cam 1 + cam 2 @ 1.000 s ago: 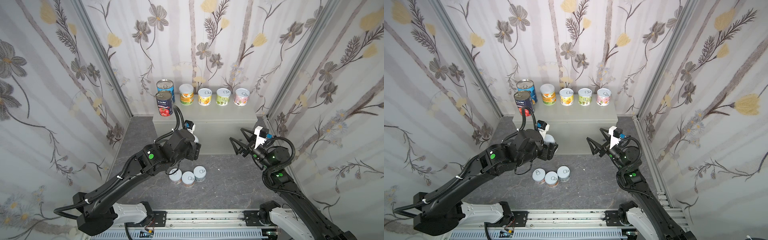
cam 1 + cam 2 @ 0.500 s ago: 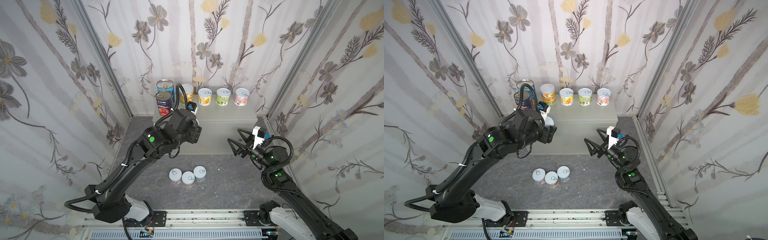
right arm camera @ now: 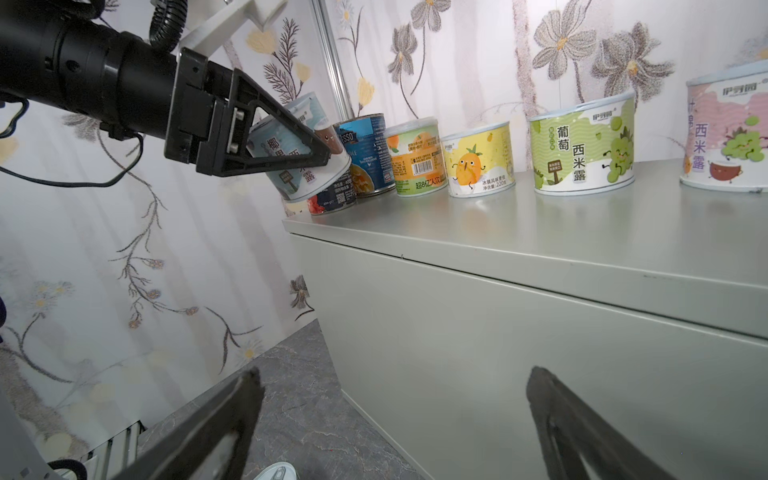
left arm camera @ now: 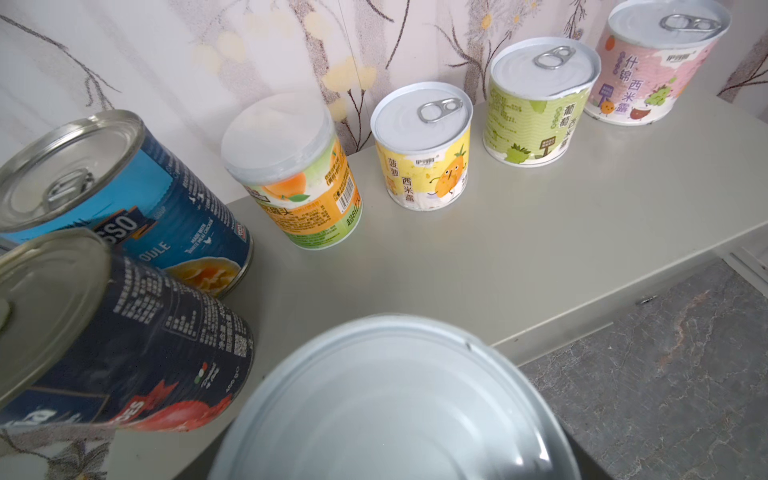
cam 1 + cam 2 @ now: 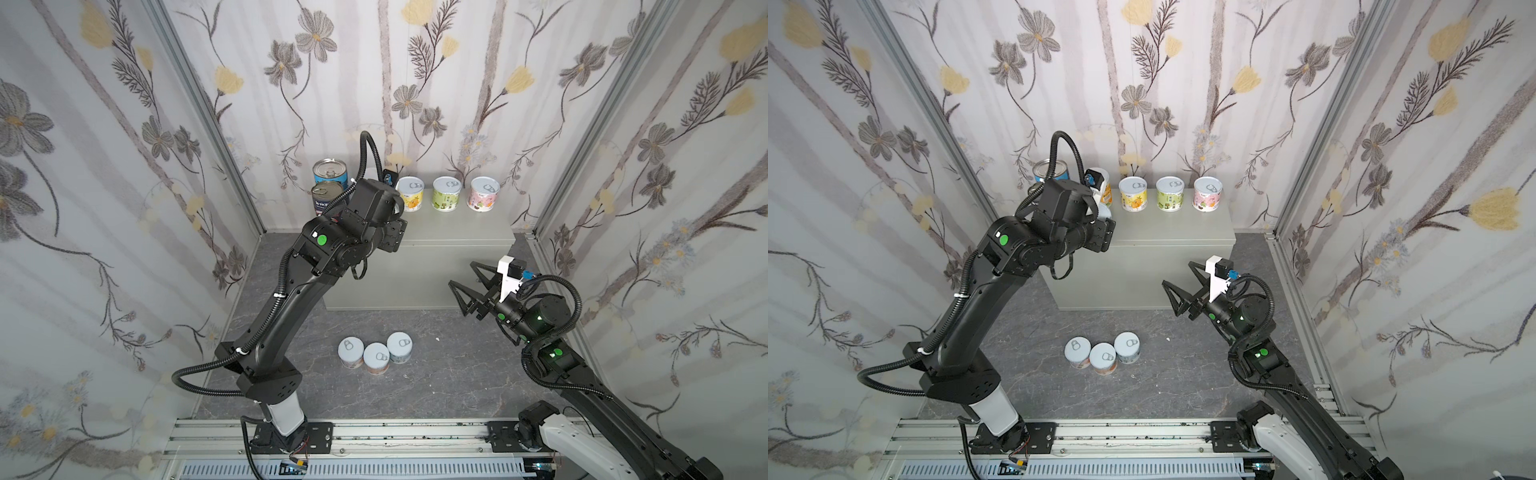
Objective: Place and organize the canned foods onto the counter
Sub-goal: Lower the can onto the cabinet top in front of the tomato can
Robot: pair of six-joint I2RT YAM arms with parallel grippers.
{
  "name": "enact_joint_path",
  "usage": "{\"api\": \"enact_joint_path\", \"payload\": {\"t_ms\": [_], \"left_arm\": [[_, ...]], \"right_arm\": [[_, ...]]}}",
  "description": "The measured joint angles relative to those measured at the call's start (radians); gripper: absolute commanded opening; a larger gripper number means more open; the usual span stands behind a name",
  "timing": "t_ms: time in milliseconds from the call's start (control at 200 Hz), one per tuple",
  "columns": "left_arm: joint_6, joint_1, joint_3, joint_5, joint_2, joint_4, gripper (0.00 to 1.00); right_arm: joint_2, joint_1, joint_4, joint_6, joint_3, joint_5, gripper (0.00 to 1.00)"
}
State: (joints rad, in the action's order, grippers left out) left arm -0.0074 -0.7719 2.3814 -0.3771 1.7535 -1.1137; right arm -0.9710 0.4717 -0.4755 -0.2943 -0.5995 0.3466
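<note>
As the pale-blue can (image 3: 299, 183), clamped between the jaws of the left gripper (image 3: 309, 145), is being raised above the counter (image 5: 457, 232) just beneath them, the right gripper (image 5: 460, 273) is being kept open.

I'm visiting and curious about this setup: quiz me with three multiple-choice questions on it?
1. How many cans stand on the counter? A) four B) six C) nine
2. Where do the three clustered cans stand? A) dark floor B) counter C) rail
3. The right gripper is: A) shut on a can B) out of sight C) open, empty
Answers: 1 B, the left wrist view shows six; 2 A, they sit on the marbled floor; 3 C, jaws spread, nothing between.
</note>
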Motion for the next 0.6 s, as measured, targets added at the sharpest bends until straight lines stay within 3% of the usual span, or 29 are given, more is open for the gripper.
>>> {"api": "enact_joint_path", "payload": {"t_ms": [415,600], "left_arm": [[0.013,0.085,0.254,0.068,0.173,-0.06,0.0],[0.017,0.106,0.276,0.082,0.204,-0.074,0.0]], "right_arm": [[-0.055,0.043,0.098,-0.011,-0.004,-0.214,1.0],[-0.081,0.042,0.148,-0.016,-0.019,-0.259,1.0]]}}
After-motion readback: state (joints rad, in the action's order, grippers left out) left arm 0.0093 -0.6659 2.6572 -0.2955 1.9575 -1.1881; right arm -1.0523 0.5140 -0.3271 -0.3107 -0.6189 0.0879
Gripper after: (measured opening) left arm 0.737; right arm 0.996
